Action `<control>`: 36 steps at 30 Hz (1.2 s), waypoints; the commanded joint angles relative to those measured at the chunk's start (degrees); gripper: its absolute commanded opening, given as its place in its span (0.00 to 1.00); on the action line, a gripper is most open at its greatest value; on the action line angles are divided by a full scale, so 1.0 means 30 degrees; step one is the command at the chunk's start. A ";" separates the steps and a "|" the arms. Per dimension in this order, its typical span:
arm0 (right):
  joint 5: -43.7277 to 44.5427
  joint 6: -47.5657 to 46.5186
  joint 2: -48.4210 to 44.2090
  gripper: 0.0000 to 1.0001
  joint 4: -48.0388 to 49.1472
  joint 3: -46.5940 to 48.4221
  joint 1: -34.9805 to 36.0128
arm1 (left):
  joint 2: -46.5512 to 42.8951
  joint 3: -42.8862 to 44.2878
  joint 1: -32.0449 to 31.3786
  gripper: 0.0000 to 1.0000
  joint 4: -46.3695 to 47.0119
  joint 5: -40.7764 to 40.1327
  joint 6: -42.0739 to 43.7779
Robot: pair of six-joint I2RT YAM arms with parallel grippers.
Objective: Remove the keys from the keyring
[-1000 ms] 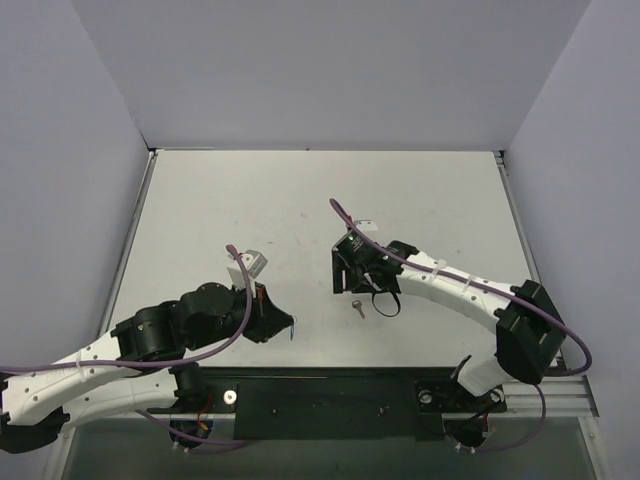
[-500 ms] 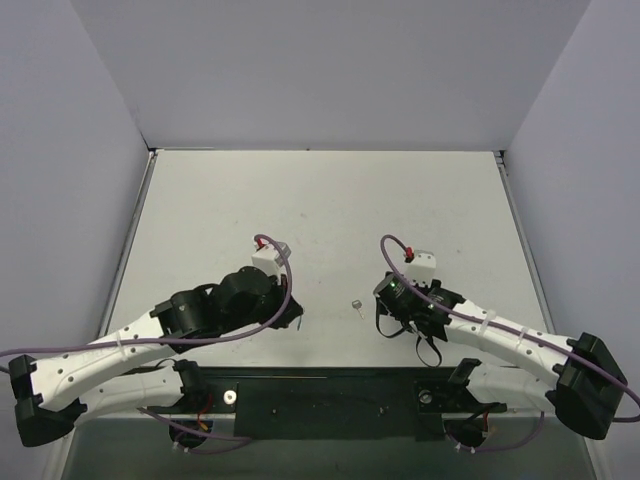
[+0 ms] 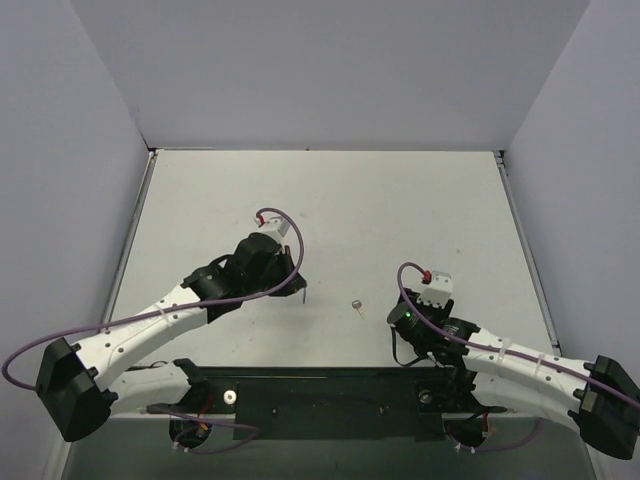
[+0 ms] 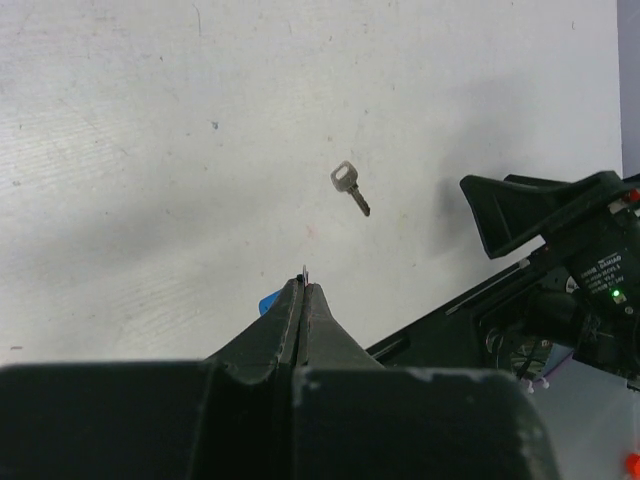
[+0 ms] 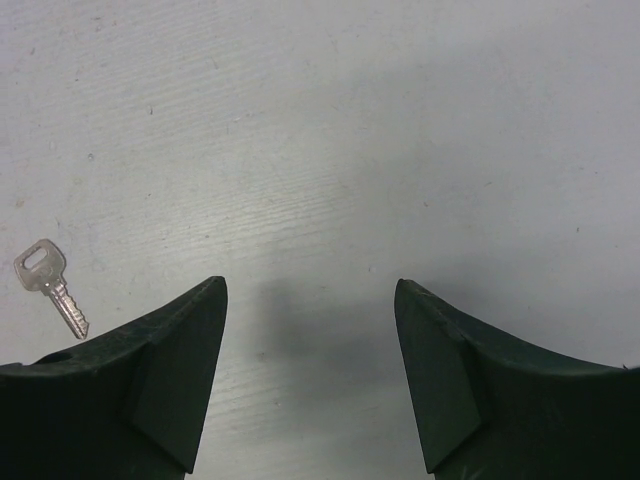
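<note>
Left end effector point(image 4: 303, 288) is clenched on the keyring point(image 4: 268, 303), whose blue plastic I see from the left wrist and top external cameras. Right end effector point(image 5: 310, 290) is released, holding nothing. One key point(image 3: 356, 304) lies loose on the table point(image 3: 400, 200), near the middle of the near edge.

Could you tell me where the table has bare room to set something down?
The far half of the table, up to the back wall, is bare. So is the right strip past the right end effector. It is crowded at the middle front: the key lies between that one and the left end effector, shut on the keyring.
</note>
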 commanded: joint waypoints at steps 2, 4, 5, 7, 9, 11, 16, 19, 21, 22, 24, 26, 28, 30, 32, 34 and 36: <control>0.1244 0.0491 0.0549 0.63 0.0994 -0.0068 0.0312 | 0.1976 0.0193 0.0841 0.00 0.3587 0.1557 -0.0138; 0.1128 0.0462 0.1222 0.63 0.1024 0.0166 0.0312 | 0.2883 0.0310 0.1047 0.00 0.4408 0.2171 -0.0167; 0.1098 0.0404 0.1661 0.63 0.1053 0.0283 0.0341 | 0.3237 0.0513 0.1106 0.00 0.4587 0.2639 -0.0168; 0.1040 0.0345 0.2190 0.62 0.1141 0.0460 0.0399 | 0.4117 0.0864 0.1340 0.00 0.5115 0.3342 -0.0168; 0.0865 0.0169 0.2514 0.62 0.1316 0.0606 0.0429 | 0.4850 0.0926 0.1487 0.00 0.6224 0.4772 -0.0168; 0.0776 0.0111 0.2545 0.62 0.1463 0.0549 0.0429 | 0.5494 0.0838 0.1750 0.00 0.7746 0.6702 -0.0226; 0.0630 0.0081 0.2428 0.62 0.1668 0.0344 0.0370 | 0.7280 0.1509 0.2599 0.06 0.9391 0.9964 0.0270; 0.0396 -0.0094 0.2282 0.63 0.1960 0.0255 0.0341 | 0.8131 0.2037 0.3155 0.34 0.9394 1.1166 0.0623; 0.0191 -0.0241 0.2311 0.64 0.2165 0.0197 0.0283 | 0.8689 0.2739 0.3565 0.79 0.8345 1.1198 0.0974; 0.0045 -0.0357 0.2339 0.65 0.2283 0.0196 0.0283 | 0.8951 0.3148 0.3684 0.80 0.7701 1.1198 0.1178; -0.0102 -0.0475 0.2485 0.66 0.2401 0.0196 0.0283 | 0.8983 0.3705 0.3948 0.80 0.6819 1.0965 0.1530; -0.0103 -0.0476 0.2574 0.67 0.2460 0.0226 0.0283 | 0.8751 0.4058 0.4124 0.81 0.5939 1.0614 0.2026; -0.0103 -0.0505 0.2691 0.68 0.2430 0.0255 0.0254 | 0.8283 0.4206 0.4241 0.81 0.5148 1.0001 0.2437; -0.0132 -0.0505 0.2779 0.68 0.2460 0.0285 0.0283 | 0.7697 0.4207 0.4329 0.82 0.4240 0.9473 0.2876; -0.0103 -0.0534 0.2808 0.69 0.2430 0.0343 0.0282 | 0.6876 0.4031 0.4446 0.84 0.3362 0.8859 0.3374; -0.0132 -0.0505 0.2808 0.70 0.2459 0.0343 0.0254 | 0.5968 0.3827 0.4592 0.85 0.2337 0.8127 0.3814; -0.0074 -0.0534 0.2750 0.70 0.2430 0.0314 0.0282 | 0.4827 0.3534 0.4680 0.86 0.1515 0.7715 0.4283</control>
